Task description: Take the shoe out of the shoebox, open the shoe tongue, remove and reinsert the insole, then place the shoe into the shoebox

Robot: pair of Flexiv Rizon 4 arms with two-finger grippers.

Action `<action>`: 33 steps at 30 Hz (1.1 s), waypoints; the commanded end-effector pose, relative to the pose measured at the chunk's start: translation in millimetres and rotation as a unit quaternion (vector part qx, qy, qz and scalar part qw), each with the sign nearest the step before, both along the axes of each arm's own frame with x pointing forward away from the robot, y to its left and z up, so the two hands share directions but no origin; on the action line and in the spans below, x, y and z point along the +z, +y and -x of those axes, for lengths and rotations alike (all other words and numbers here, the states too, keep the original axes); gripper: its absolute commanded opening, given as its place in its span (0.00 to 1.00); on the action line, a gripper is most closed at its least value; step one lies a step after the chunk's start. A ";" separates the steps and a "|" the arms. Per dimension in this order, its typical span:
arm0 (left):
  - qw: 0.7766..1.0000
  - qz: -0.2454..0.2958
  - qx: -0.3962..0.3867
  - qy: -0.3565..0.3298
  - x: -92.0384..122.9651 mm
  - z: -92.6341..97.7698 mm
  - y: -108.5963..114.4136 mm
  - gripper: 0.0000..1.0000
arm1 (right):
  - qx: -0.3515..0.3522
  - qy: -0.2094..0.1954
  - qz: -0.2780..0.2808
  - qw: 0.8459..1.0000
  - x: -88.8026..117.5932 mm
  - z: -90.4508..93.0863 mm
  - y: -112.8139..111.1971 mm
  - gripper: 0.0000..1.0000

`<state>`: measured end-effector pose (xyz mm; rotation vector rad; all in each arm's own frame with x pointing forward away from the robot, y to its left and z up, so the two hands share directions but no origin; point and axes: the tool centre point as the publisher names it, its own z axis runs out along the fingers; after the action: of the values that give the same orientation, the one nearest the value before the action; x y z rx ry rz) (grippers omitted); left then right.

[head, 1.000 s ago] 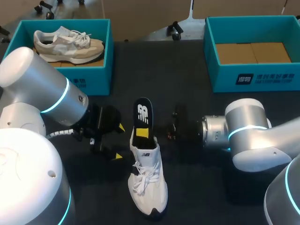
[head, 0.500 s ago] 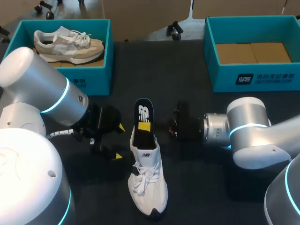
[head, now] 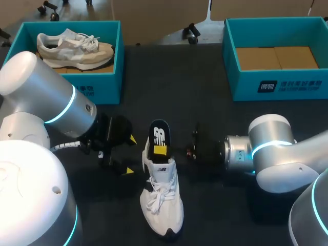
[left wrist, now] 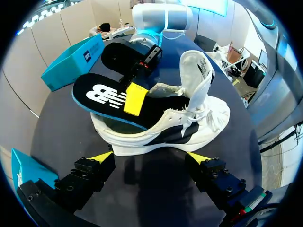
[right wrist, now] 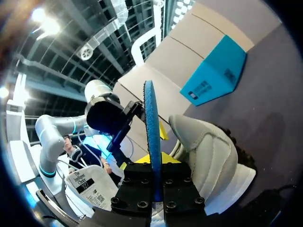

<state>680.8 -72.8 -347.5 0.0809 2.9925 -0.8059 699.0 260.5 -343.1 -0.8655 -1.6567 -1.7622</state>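
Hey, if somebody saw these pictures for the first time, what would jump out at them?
The white shoe in the middle of the table, with a black insole sticking up out of its opening, pinched by the right gripper. The left gripper hangs open beside that shoe, and a beige shoe lies in the teal box at the far left.

table (head: 205, 72) — black | beige shoe (head: 77, 48) — inside teal box (head: 102, 87), far-left corner
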 end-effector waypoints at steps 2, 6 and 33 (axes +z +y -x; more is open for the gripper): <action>1.000 0.000 0.000 0.000 0.3 0.4 0.5 1.00 | -0.001 0.010 -0.002 1.000 -10.5 11.8 3.4 0.00; 1.000 0.000 0.000 0.000 0.3 0.4 0.5 1.00 | -0.001 0.009 -0.004 1.000 -10.8 14.7 6.2 0.00; 1.000 0.000 0.000 0.000 0.3 0.4 0.5 1.00 | -0.001 -0.067 0.007 0.998 25.3 -6.8 8.9 0.38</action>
<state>680.8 -72.8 -347.5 0.0809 2.9925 -0.8059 705.2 272.8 -317.4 -0.7688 -1.7598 -1.8430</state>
